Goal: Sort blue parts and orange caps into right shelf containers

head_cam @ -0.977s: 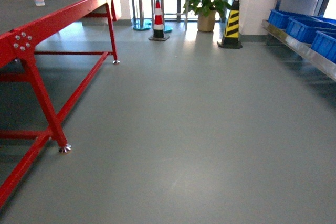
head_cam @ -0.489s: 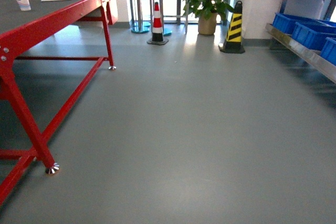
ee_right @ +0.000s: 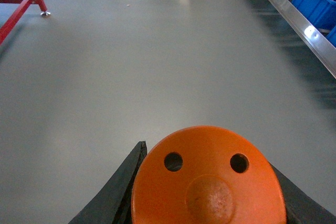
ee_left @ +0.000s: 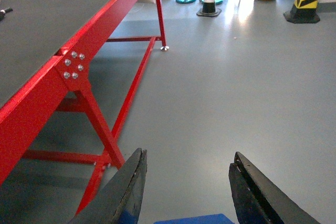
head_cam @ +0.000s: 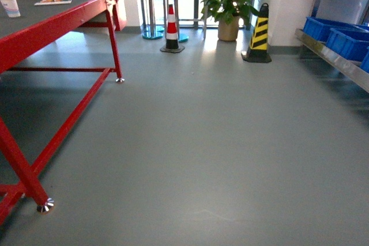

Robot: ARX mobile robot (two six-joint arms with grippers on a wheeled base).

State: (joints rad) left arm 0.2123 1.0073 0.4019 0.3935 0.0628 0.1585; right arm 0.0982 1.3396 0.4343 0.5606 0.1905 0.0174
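My left gripper [ee_left: 184, 192] shows two black fingers [ee_left: 128, 192], tapered blades with worn, scuffed edges. Of my right gripper [ee_right: 207, 190] I see only two dark, matte finger edges [ee_right: 113, 198], tapering to points.

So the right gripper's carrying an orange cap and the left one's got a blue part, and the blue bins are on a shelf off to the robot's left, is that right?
Not quite. The blue bins sit on a shelf to the robot's right, as the head view shows. The rest holds: the right gripper grips an orange cap, and a blue part shows between the fingers of the left gripper.
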